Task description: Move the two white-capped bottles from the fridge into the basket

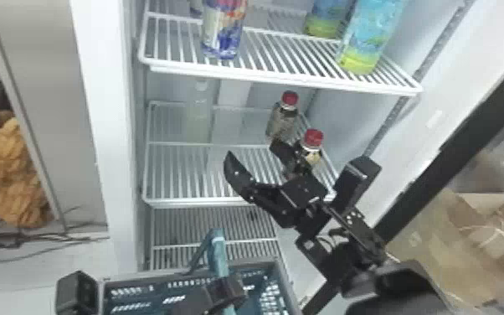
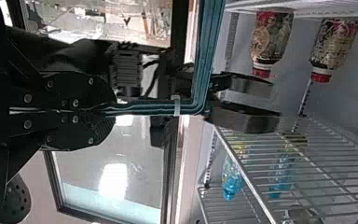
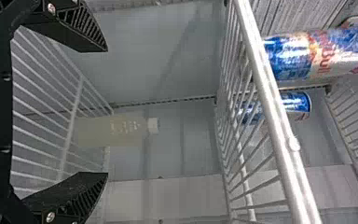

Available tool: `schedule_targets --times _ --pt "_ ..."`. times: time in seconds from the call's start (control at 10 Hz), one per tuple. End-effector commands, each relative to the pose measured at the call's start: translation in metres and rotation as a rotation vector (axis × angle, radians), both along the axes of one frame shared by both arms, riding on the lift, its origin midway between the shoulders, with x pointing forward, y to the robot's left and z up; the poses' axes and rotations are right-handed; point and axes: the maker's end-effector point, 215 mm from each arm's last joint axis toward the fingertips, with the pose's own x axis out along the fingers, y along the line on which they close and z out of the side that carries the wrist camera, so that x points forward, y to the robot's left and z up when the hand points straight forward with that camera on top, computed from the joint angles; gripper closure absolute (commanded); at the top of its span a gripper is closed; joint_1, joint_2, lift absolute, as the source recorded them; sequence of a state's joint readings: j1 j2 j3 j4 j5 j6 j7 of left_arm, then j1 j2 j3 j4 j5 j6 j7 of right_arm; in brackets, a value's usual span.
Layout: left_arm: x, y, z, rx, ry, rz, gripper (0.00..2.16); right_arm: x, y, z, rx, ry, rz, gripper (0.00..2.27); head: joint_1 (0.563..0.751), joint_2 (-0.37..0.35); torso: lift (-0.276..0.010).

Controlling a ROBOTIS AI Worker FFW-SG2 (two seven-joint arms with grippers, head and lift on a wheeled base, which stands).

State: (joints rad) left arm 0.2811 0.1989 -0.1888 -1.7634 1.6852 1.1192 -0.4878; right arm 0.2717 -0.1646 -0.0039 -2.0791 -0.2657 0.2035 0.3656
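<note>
My right gripper (image 1: 253, 154) stands open over the middle fridge shelf, its fingers wide apart. Behind it at the shelf's back left is a pale, translucent bottle (image 1: 200, 115). In the right wrist view the bottle (image 3: 116, 131), with its white cap (image 3: 153, 125), is ahead of the right gripper (image 3: 106, 112), not touched by it. My left gripper (image 1: 223, 289) is low at the front by the blue basket (image 1: 280, 274). In the left wrist view the left gripper (image 2: 108, 111) is closed around the teal basket handle (image 2: 144, 109).
Two red-capped bottles (image 1: 313, 138) stand on the middle shelf's right side, close beside the right gripper. Above, the upper shelf (image 1: 280, 79) carries a can (image 1: 224, 31) and blue-green bottles (image 1: 368, 37). The fridge's side walls flank the right arm.
</note>
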Motion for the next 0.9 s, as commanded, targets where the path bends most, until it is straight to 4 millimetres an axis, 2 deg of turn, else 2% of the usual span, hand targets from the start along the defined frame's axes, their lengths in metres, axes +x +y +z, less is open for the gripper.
schedule_targets --times 0.0,0.5,0.8 --pt "0.000 -0.001 0.000 0.000 -0.001 0.000 1.12 0.019 0.003 -0.004 0.001 -0.019 0.001 0.09 0.695 -0.299 -0.260" --pt "0.000 -0.001 0.001 0.001 -0.003 -0.003 1.12 0.061 0.009 -0.015 -0.013 -0.023 0.000 0.09 0.695 -0.268 -0.260" --pt "0.000 -0.002 0.002 0.000 -0.006 -0.006 1.12 0.088 0.014 -0.012 -0.027 -0.036 0.002 0.08 0.695 -0.257 -0.260"
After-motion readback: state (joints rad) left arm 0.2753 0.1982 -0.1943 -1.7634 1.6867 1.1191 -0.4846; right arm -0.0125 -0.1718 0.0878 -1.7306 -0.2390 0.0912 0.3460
